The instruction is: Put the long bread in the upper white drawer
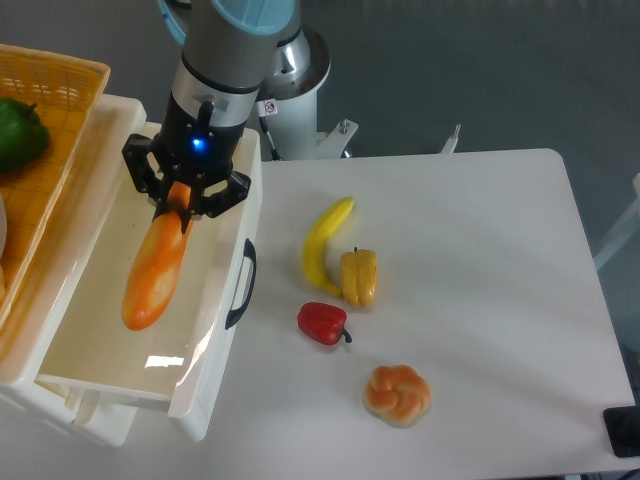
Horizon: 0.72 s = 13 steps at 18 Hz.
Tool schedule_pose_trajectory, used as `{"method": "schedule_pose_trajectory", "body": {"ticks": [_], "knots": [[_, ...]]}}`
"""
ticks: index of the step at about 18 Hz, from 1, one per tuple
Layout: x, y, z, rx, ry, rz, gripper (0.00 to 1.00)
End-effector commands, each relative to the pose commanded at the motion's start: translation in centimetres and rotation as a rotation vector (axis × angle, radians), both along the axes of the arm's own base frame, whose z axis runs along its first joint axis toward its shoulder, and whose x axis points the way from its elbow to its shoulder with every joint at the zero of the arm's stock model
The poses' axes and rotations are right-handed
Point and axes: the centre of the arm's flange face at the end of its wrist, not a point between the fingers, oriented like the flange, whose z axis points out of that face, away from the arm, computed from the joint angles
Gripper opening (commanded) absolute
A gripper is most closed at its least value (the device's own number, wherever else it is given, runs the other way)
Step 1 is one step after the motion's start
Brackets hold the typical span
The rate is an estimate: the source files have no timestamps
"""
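Claw (180, 205) clamped on long bread (155, 272), hanging below it over upper white drawer (90, 310). Carrying step nearly done; next, lower and release.

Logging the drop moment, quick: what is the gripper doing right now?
Gripper: shut on the long bread, which hangs over the upper white drawer.

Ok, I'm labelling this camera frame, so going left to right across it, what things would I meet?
Green pepper in the wicker basket → long bread held by the gripper over the upper white drawer → drawer handle → red pepper → yellow pepper → knotted bun.
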Motion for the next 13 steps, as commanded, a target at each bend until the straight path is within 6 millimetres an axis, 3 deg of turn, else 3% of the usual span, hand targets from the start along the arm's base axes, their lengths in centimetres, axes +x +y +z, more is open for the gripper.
{"method": "schedule_pose_trajectory", "body": {"ticks": [1,9,13], "knots": [[0.2,0.1,0.0,0.003,0.005,-0.007,0.73],[0.1,0.5,0.1,0.019,0.023,-0.017,0.74],[-3.2,-0.4,1.2,0.078,0.091,0.017,0.76]]}}
